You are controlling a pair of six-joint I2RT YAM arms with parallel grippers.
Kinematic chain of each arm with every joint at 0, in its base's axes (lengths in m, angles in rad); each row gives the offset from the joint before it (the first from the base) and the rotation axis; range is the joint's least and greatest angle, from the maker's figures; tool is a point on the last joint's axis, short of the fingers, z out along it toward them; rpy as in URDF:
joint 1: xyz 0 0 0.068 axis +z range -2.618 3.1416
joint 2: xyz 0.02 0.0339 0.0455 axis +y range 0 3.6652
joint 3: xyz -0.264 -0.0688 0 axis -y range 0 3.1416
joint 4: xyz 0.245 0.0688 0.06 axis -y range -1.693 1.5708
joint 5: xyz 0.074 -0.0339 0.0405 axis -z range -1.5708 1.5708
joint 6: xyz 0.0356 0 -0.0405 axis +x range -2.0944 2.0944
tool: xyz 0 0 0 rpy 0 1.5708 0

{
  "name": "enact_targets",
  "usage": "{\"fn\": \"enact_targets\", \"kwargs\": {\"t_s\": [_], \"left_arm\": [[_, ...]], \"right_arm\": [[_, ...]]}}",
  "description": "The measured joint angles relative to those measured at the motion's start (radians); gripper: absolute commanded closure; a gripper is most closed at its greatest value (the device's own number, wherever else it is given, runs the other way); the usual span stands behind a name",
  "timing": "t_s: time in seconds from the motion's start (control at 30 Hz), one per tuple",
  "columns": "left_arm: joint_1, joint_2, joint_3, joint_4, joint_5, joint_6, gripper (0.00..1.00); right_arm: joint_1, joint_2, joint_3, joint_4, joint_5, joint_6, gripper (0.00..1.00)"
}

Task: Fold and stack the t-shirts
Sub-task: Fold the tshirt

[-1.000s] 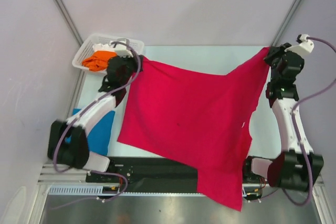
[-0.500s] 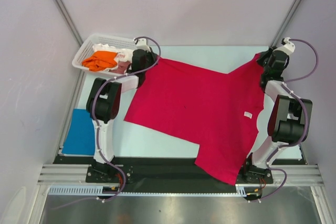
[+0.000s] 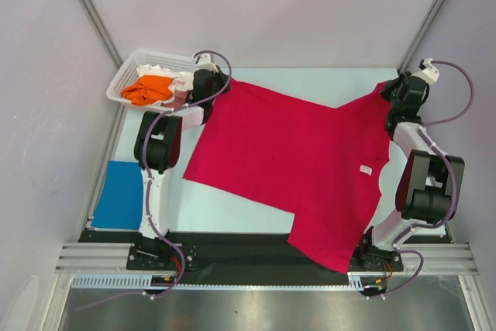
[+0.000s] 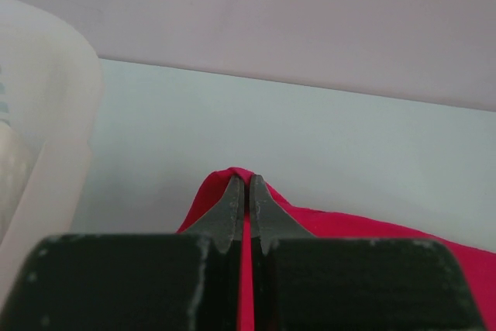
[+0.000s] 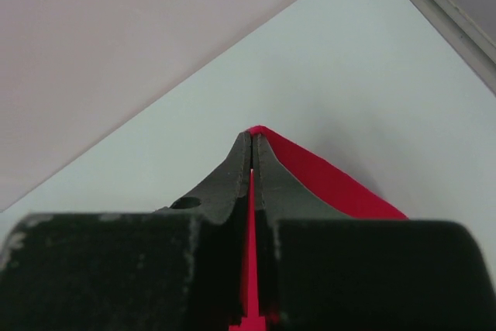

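My left jaws and right jaws are each pinched shut on one far corner of the red t-shirt [image 3: 294,160], so the cloth lies stretched flat across the table [image 3: 310,81] for folding.

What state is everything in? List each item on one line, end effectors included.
Large crimson-red cloth t-shirt: spread open, unfolded, near end overhanging the table.
Left end effector: shut on its far-left corner.
Right end effector: shut on its far-right corner.
Bright blue cloth t-shirt: folded flat, near left.
White plastic lattice basket: upright, holding shirts.
Orange cloth t-shirt: crumpled inside the basket.
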Motion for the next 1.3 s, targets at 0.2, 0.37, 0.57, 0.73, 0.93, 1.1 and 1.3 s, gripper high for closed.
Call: {"fn": "enact_targets", "kwargs": {"t_s": [0.2, 0.37, 0.57, 0.73, 0.93, 1.1, 1.3], "left_arm": [[0.01, 0.0, 0.0, -0.004, 0.048, -0.055, 1.0], [0.015, -0.003, -0.004, -0.061, 0.092, -0.097, 1.0], [0.027, -0.029, -0.027, -0.143, 0.135, -0.135, 0.99], [0.051, -0.056, -0.047, -0.213, 0.169, -0.159, 1.0], [0.078, -0.063, -0.045, -0.303, 0.221, -0.167, 1.0], [0.079, -0.07, -0.045, -0.359, 0.25, -0.167, 1.0], [0.079, -0.076, -0.04, -0.408, 0.265, -0.167, 1.0]], "right_arm": [[0.003, -0.155, -0.026, -0.16, 0.003, 0.043, 1.0], [0.009, -0.286, -0.068, -0.295, 0.0, 0.075, 1.0], [0.011, -0.389, -0.149, -0.433, -0.006, 0.093, 1.0], [0.011, -0.455, -0.215, -0.544, -0.017, 0.093, 1.0], [0.011, -0.561, -0.238, -0.66, -0.024, 0.092, 1.0], [0.011, -0.651, -0.255, -0.744, -0.035, 0.093, 1.0], [0.011, -0.765, -0.301, -0.841, -0.039, 0.093, 1.0]]}}
